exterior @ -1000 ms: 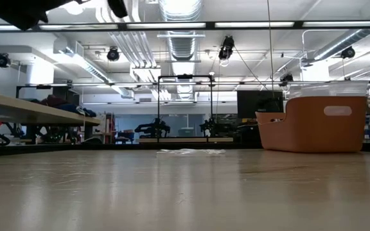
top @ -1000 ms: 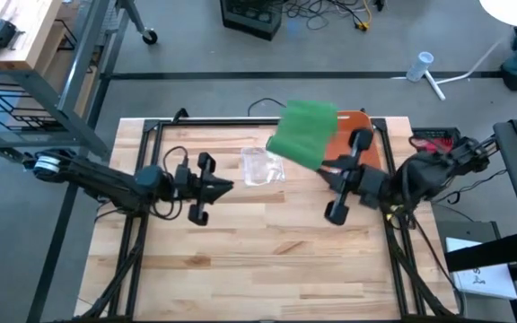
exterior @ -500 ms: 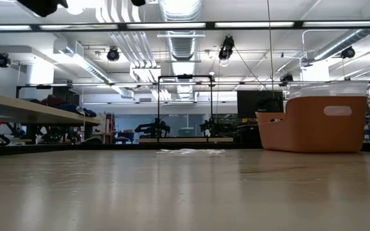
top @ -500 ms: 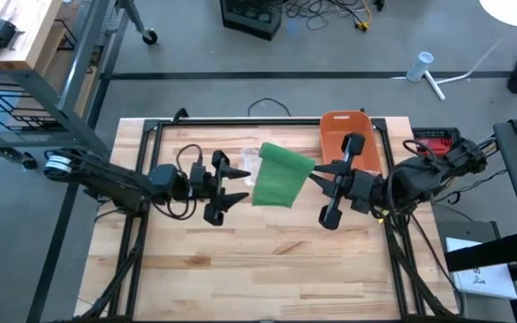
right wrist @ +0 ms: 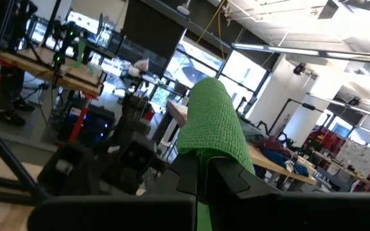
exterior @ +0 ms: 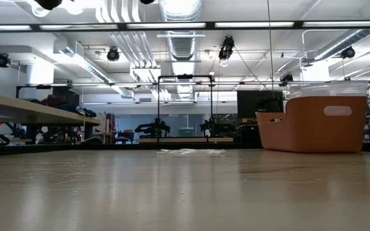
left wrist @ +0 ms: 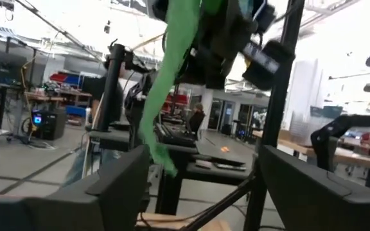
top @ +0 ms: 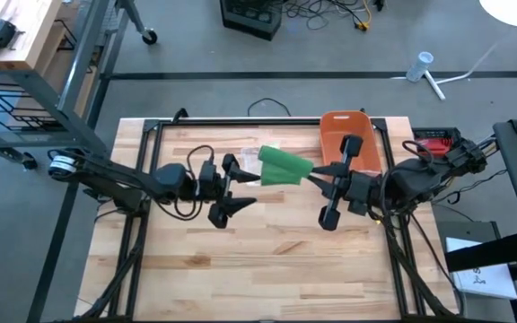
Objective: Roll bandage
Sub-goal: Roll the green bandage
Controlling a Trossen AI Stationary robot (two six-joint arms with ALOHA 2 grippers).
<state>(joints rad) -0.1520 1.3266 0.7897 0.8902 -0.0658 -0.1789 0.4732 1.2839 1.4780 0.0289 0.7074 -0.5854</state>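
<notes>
Both arms are moving closer together over the table (top: 267, 269); the left gripper (top: 237, 188) is spreading its fingers wide beside the green bandage (top: 284, 168); the right gripper (top: 317, 182) is pinching the bandage, holding it up to the left of the orange bin (top: 346, 128).

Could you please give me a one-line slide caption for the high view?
Above the wooden table, the right gripper holds a green bandage toward the open left gripper.
</notes>
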